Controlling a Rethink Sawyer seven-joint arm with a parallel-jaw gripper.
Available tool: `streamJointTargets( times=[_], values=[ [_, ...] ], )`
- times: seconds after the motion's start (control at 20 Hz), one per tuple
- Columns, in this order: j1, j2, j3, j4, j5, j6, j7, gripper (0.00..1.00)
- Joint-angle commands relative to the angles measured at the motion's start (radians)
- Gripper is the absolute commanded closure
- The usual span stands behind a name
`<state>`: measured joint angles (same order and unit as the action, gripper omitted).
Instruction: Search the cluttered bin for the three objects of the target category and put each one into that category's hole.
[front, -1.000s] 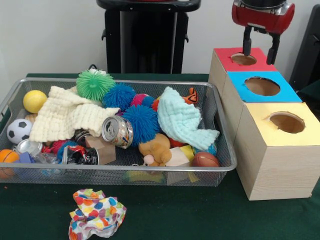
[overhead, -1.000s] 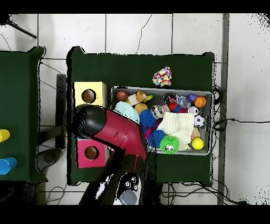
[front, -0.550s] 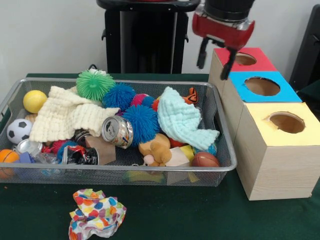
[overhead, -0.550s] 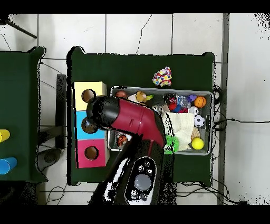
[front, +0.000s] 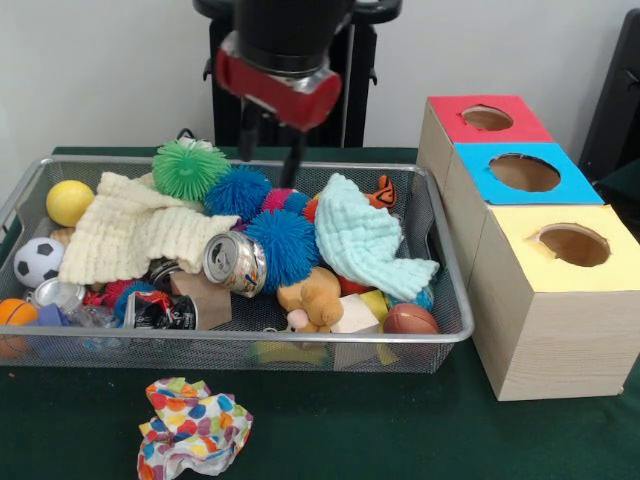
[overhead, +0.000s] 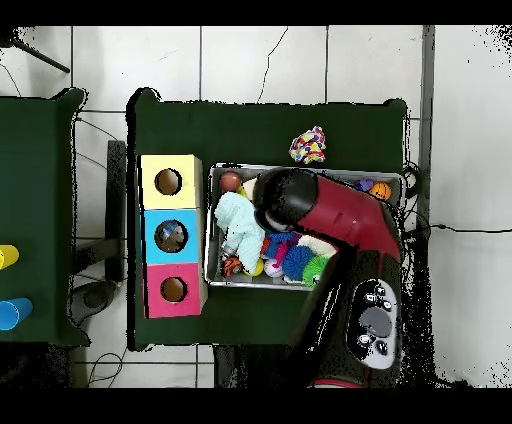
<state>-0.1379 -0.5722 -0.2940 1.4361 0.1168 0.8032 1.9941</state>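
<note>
1. Gripper (front: 268, 152): hangs from the red and black arm (overhead: 335, 215) above the middle of the wire bin (front: 440, 270), over the blue spiky balls. Its two dark fingers (front: 245, 138) stand parted with an empty gap between them; nothing is held.
2. Wire bin: a mesh tray on the green table (front: 400, 440), crowded with mixed objects.
3. Balls in the bin: a green spiky ball (front: 190, 168) at the far side; a blue spiky ball (front: 236, 192) just beside it; a larger blue spiky ball (front: 283, 243) nearer the middle; a yellow ball (front: 68, 202), a soccer ball (front: 37, 261) and an orange basketball (front: 14, 314) at the left end; a brown ball (front: 410, 320) at the near right corner.
4. Cloths: a cream knitted cloth (front: 130, 230) lies over the left half; a pale mint cloth (front: 368, 243) lies draped over the right half.
5. Other contents: a tin can (front: 234, 263) on its side near the middle; a tan plush toy (front: 312, 297) beside it.
6. Boxes: three wooden boxes stand in a row beside the bin, each with a round hole: red box (front: 483, 118), blue box (front: 522, 172), yellow box (front: 565, 245).
7. A multicoloured crumpled cloth (front: 193, 425) lies on the table outside the bin.
</note>
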Motion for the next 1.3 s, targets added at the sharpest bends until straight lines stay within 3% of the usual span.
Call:
streamJointTargets(
  times=[0.05, 0.75, 1.3],
  values=[
    [-0.100, 0.058, 0.182, -0.046, -0.135, -0.057, -0.282, 0.00],
    [-0.274, 0.102, 0.362, -0.058, -0.336, -0.187, -0.259, 0.00],
    [-0.376, 0.158, 0.451, -0.080, -0.414, -0.249, -0.202, 0.00]
  ],
)
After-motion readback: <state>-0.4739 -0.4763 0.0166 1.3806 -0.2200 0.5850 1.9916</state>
